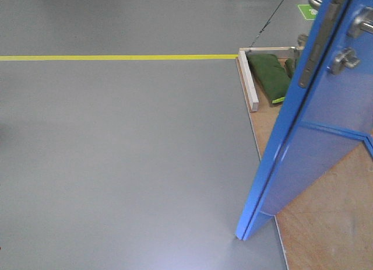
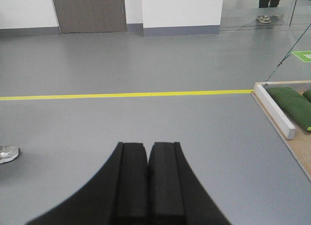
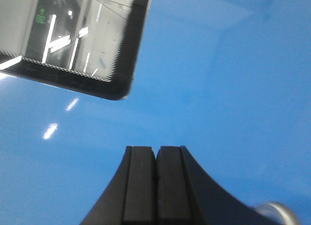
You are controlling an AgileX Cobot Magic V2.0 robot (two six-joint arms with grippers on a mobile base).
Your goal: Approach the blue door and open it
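The blue door stands ajar at the right of the front view, its thin blue edge turned toward me, with a silver lever handle and a thumb-turn lock near the top. In the right wrist view the glossy blue door panel fills the frame, with a dark-framed window at upper left. My right gripper is shut and empty, close to the panel. My left gripper is shut and empty, over the grey floor. Neither gripper shows in the front view.
The door stands on a wooden base with a white bar and green bags. A yellow floor line runs across the grey floor. A grey door and white wall lie far off; a thin cable slants down.
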